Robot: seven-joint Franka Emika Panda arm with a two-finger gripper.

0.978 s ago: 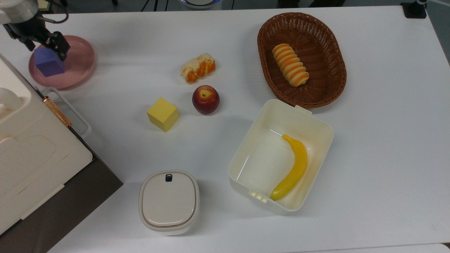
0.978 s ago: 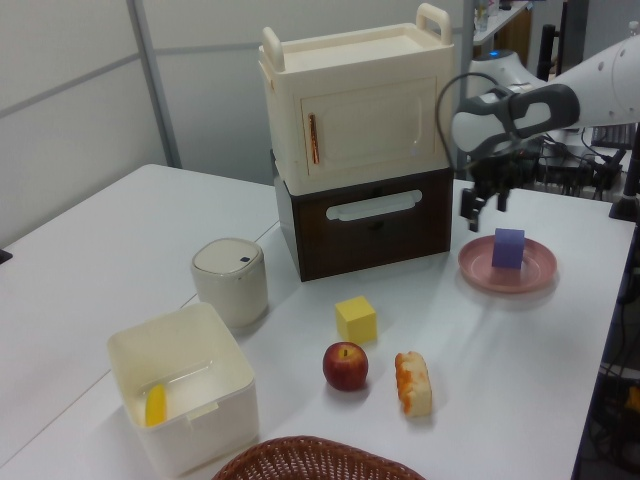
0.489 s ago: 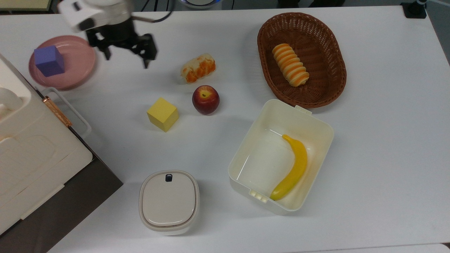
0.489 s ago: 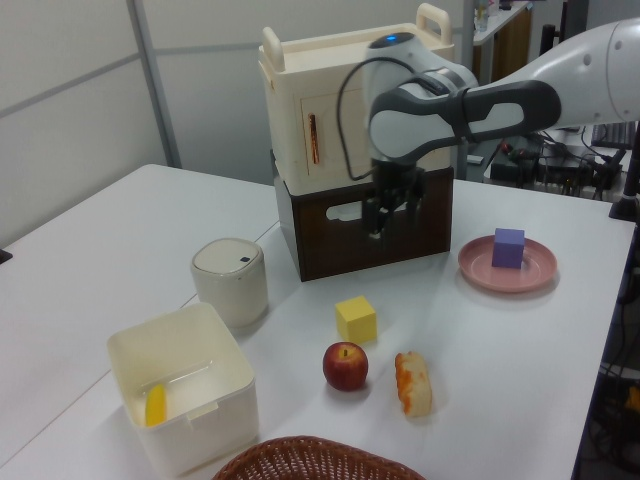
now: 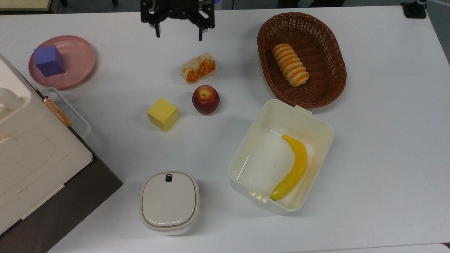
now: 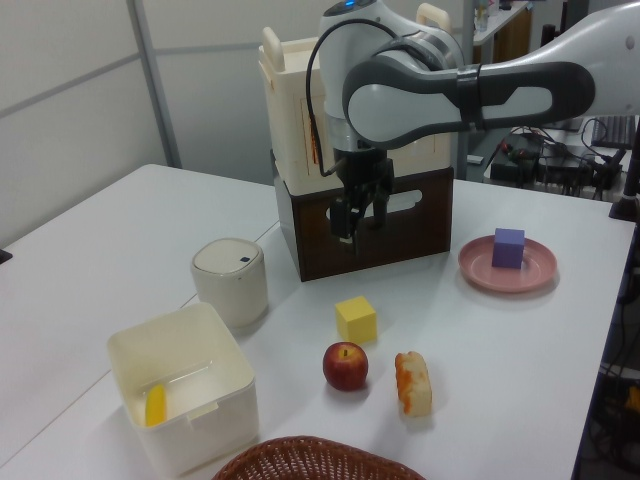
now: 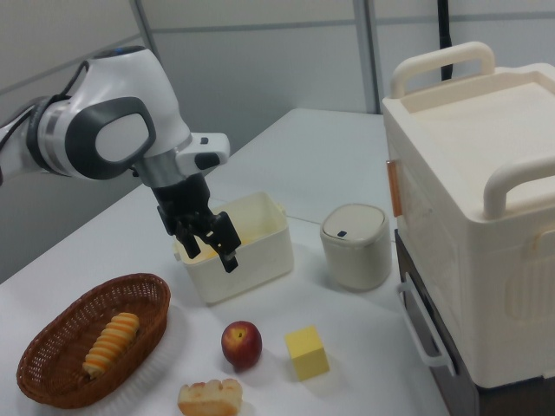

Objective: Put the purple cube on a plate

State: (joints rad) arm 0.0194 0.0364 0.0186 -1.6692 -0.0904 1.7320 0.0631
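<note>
The purple cube rests on the pink plate at the top view's far left, and nothing touches it. In the left view the cube stands on the plate at the right of the table. My gripper hangs open and empty above the table's far edge, well to the top view's right of the plate. The left view has the gripper raised in front of the brown drawer unit. Seen in the right view, the gripper is in front of the white box.
A yellow cube, a red apple and an orange-streaked bread piece lie mid-table. A wicker basket holds a striped roll. A white box holds a banana. A lidded pot and a cream cabinet stand nearby.
My open gripper left the cube on the plate, rose and swung toward the top view's right along the far edge. The cube stays on the plate.
</note>
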